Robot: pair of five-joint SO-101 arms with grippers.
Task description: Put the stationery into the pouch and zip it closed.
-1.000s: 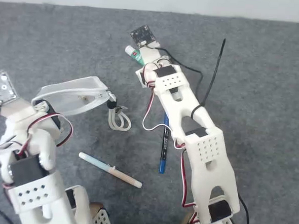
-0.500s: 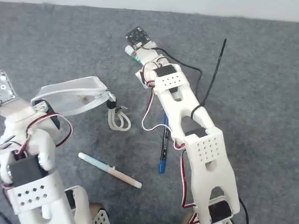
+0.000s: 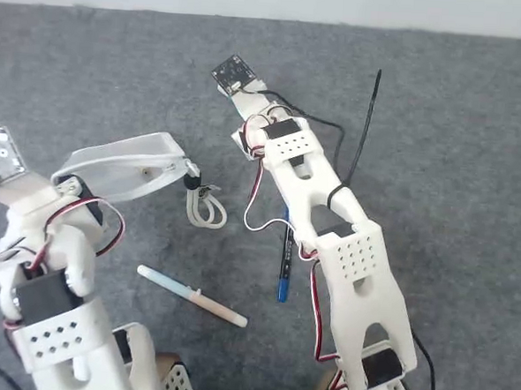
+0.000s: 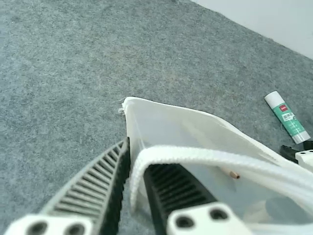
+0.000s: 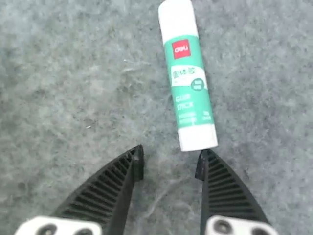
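Left gripper (image 4: 136, 155) is clamping the rim of the pouch (image 3: 125, 171), which is hanging over the left of the grey mat (image 3: 459, 128) with its mouth gaping open. Something thin is showing through the pouch wall, possibly a pencil, can't confirm. Strap loop (image 3: 205, 209) is trailing off the pouch's right end. Pastel pen (image 3: 192, 295) is lying near the arm bases. Blue pen (image 3: 285, 263) is lying partly under the right arm. Right gripper (image 5: 168, 159) is down at the mat with its fingers apart, and the glue stick (image 5: 190, 78) is lying just ahead, its near end just beside one fingertip.
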